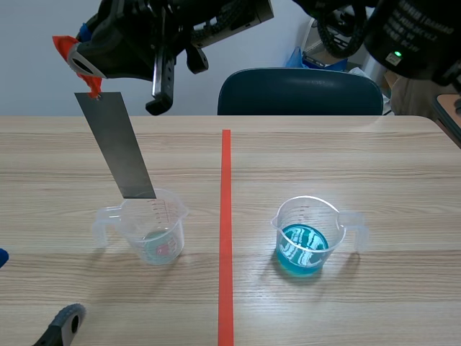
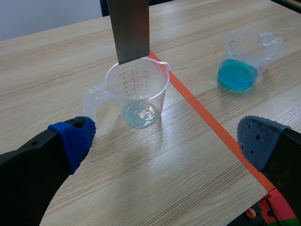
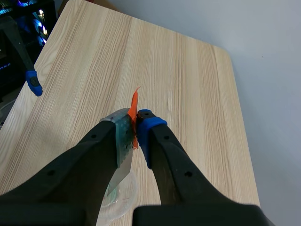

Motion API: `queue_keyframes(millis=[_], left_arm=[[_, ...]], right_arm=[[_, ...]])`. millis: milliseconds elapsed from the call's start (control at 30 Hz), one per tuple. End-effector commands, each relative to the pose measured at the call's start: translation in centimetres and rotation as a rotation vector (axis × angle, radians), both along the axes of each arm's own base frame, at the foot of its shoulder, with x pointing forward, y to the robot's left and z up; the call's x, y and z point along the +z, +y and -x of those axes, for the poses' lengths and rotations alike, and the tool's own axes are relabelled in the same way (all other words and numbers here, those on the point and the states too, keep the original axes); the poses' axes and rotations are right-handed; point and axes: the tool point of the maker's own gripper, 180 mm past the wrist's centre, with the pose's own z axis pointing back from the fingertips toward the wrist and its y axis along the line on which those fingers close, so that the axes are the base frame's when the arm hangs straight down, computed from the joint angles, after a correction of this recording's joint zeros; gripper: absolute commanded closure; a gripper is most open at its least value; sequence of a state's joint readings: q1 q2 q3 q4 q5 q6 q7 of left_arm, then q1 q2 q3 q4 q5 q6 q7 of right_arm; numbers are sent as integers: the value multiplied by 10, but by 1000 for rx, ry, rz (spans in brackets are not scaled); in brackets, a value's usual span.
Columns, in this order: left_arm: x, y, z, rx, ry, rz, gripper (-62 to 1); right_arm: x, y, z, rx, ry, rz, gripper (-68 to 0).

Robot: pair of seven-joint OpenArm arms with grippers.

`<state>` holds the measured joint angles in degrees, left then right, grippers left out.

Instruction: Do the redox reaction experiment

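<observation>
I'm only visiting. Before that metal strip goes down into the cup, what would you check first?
1. Right gripper shut firmly on the metal strip's orange ribbon: ok.
2. Strip's lower end lined up with the left cup: ok, it hangs at the rim.
3. Strip touching the pale liquid: not ok, its end is above it.
4. Left cup upright: ok.
5. Left gripper open and apart from the cup: ok.
6. Blue-liquid cup upright, well off to the side: ok.
</observation>
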<state>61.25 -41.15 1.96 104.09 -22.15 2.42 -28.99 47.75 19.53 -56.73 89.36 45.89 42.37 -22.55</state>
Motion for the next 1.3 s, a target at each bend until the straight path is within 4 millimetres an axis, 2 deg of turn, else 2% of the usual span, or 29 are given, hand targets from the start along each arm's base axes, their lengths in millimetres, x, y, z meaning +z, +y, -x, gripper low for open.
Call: queue_keyframes(millis=[0,967,1267], left_arm=[[11,-4,-5,-1,-39,20,-623],[11,-4,-5,-1,-39,20,-623],[11,-4,-5,-1,-39,20,-623]], right_arm=[[18,1,1,19,-30,-36,-8],[18,1,1,19,-29,-35,-8],[11,0,-1,6,-32,0,-8]])
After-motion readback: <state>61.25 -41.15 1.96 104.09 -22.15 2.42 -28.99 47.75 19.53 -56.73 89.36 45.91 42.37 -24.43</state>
